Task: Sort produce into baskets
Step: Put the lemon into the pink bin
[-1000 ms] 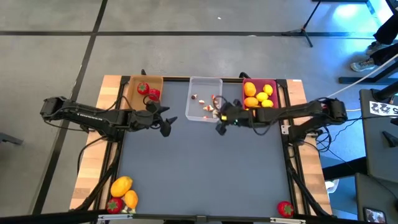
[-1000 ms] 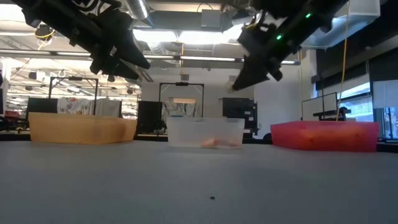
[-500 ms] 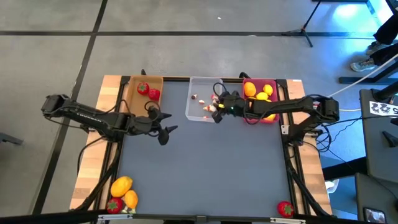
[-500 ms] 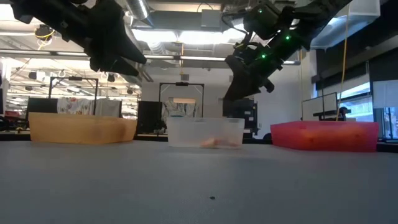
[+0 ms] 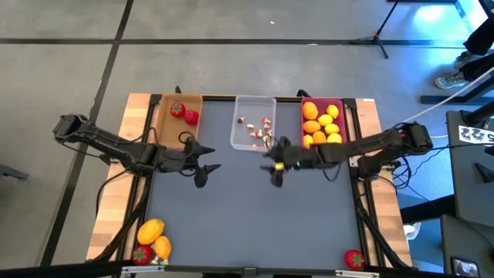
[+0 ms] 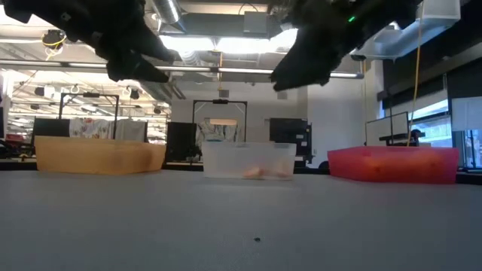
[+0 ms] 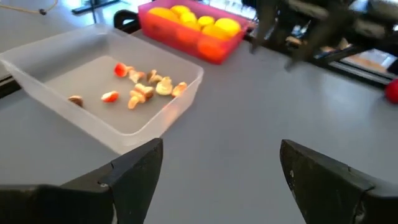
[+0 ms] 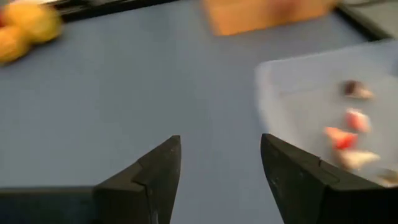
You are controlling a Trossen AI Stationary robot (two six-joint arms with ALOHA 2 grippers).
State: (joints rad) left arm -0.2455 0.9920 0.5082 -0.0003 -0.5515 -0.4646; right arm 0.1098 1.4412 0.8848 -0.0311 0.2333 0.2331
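Three baskets stand along the far edge: a tan one (image 5: 179, 116) with two red strawberries, a clear one (image 5: 253, 133) with several small mushroom bits (image 7: 144, 92), and a magenta one (image 5: 322, 123) full of yellow and orange fruits. My right gripper (image 5: 275, 171) hangs open above the bare mat, just near of the clear basket, with nothing between its fingers (image 8: 221, 140). My left gripper (image 5: 204, 173) is open too, above the mat near of the tan basket, and looks toward the clear basket (image 7: 221, 146). Loose produce lies at the near corners.
Two yellow-orange fruits (image 5: 152, 232) and a strawberry (image 5: 141, 255) lie at the near left corner, and one strawberry (image 5: 353, 259) at the near right. The grey mat (image 5: 255, 216) between the grippers and the near edge is free room.
My right gripper went out over the clear basket, then drew back toward the near edge, and its fingers have opened. My left gripper has swung a little toward the near edge, still open.
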